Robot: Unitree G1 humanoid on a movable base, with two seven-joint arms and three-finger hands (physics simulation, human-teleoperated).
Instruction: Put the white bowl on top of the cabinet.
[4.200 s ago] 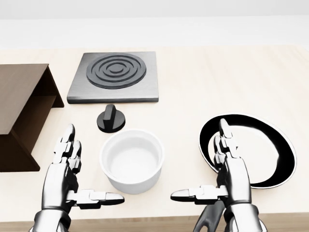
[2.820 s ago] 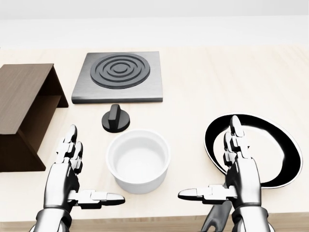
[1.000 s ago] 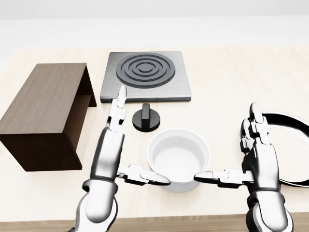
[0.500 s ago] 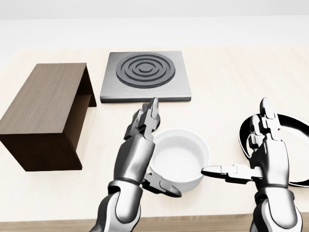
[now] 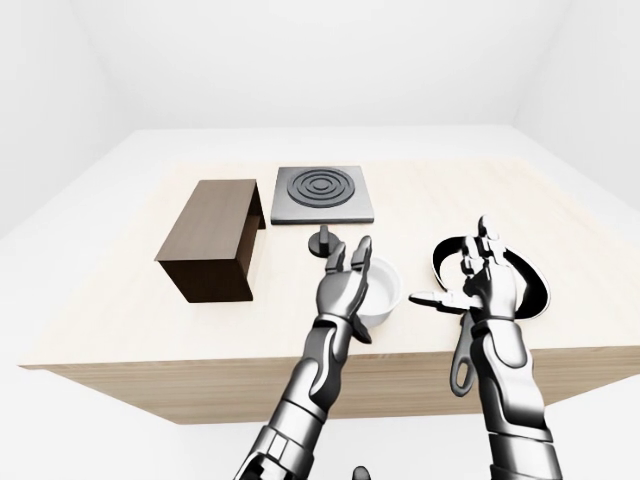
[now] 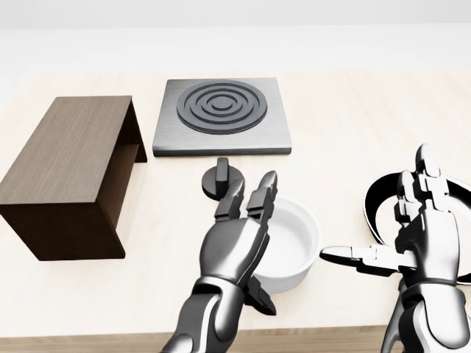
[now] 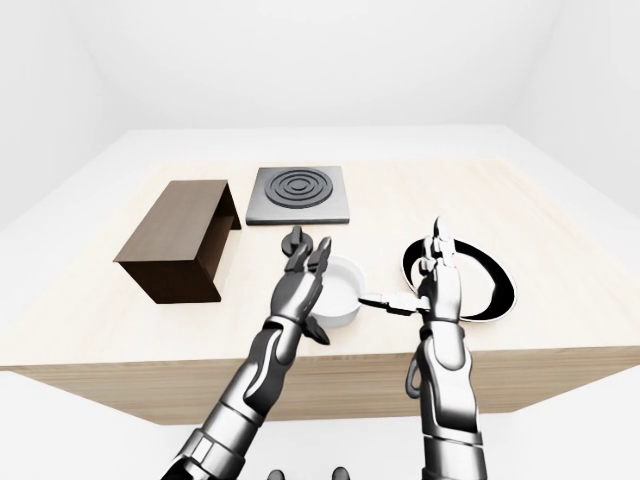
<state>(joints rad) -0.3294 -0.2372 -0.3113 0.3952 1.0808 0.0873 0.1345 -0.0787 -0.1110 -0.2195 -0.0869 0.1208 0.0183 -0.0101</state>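
Observation:
The white bowl [image 6: 296,237] stands on the light wood counter at the lower middle of the head view. The dark brown open-sided cabinet [image 6: 70,165] stands to its left, apart from it. My left hand [image 6: 250,239] is open, fingers spread, and hangs over the bowl's left rim, hiding that side. My right hand [image 6: 403,232] is open to the right of the bowl, its thumb pointing at the bowl's wall with a small gap. Neither hand closes round the bowl.
A grey stove plate [image 6: 221,116] with dark rings lies above the bowl, a black knob [image 6: 223,179] between them. A black pan [image 5: 520,285] lies behind my right hand, its handle [image 5: 462,365] over the counter's near edge.

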